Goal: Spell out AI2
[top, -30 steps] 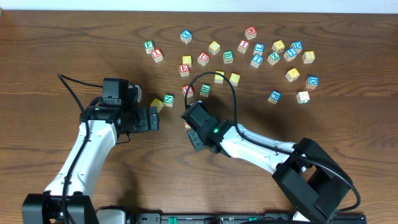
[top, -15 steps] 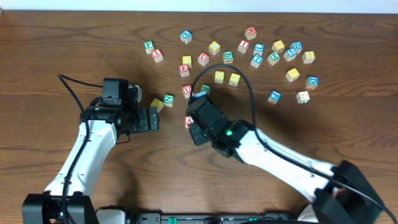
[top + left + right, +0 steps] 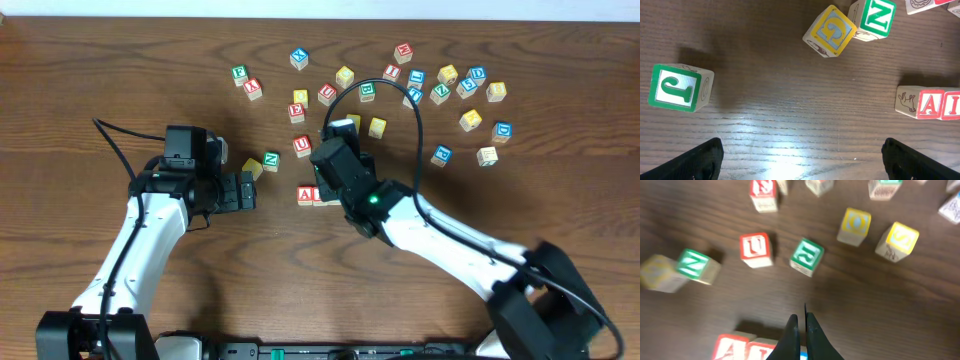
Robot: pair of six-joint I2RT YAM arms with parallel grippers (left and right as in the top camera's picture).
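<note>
My left claw (image 3: pixel 801 156) sits nearest, spread wide over bare tabletop (image 3: pixel 780 125) and pinching nothing; my right claw (image 3: pixel 801 324) hangs above the row, fingers pressed together with nothing between them. Just right of the left claw, the A cube (image 3: pixel 929 104) and the I cube (image 3: pixel 952 106) stand touching, red letters up, A on the left. The 2 cube I cannot place for sure; a blue sliver (image 3: pixel 803 356) at the near edge of the right wrist view, just right of the I, may be it, but I cannot read it and the arm hides that spot from overhead.

These are small wooden cubes; I expect them light, stiff and hard to damage, with flat painted faces that could slide a little. I would take hold from above, square across two opposite side faces; touching neighbours leave no gap for a finger.

Farther off I read a green J (image 3: pixel 677 89) to the left, a yellow G (image 3: pixel 831 30), a green N (image 3: pixel 875 17) and a red U (image 3: pixel 756 249); the far scatter is too small to read.
</note>
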